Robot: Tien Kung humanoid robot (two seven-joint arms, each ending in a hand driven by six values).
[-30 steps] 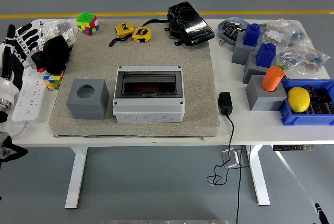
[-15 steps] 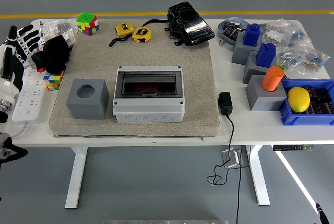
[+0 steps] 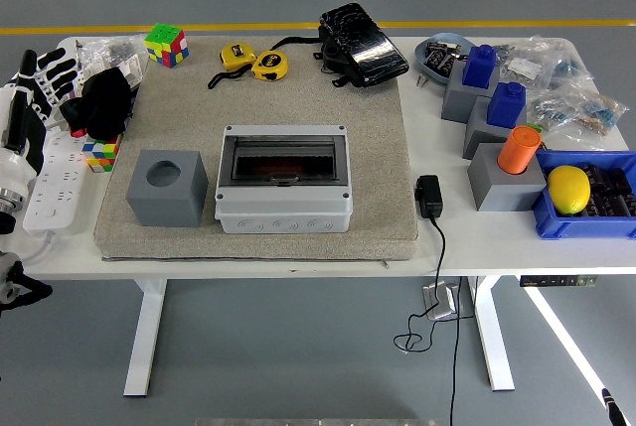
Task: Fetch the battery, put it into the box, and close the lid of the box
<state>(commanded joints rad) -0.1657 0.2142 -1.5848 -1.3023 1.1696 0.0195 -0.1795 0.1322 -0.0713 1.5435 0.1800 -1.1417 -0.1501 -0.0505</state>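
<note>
The grey box (image 3: 283, 206) stands in the middle of the beige mat (image 3: 378, 148), its dark see-through lid (image 3: 283, 158) lying flat on top. Small dark batteries lie in the round grey dish (image 3: 442, 54) at the back right, and more dark cells lie in the blue bin (image 3: 586, 219) beside a yellow lemon (image 3: 568, 189). My left hand (image 3: 42, 76) is at the far left edge, over the white power strip (image 3: 55, 183), fingers spread and empty. It is far from the box and the batteries. My right hand is out of view but for a fingertip at the bottom right corner.
A grey cube with a round hole (image 3: 167, 188) stands left of the box. Two cube puzzles (image 3: 166, 45), tape measures (image 3: 253, 62), a black pouch (image 3: 363, 44), grey blocks with blue and orange caps (image 3: 497, 138), plastic bags (image 3: 571, 88) and a black adapter (image 3: 429, 196) crowd the table.
My left hand has stayed still at the table's left edge. Nothing else has moved.
</note>
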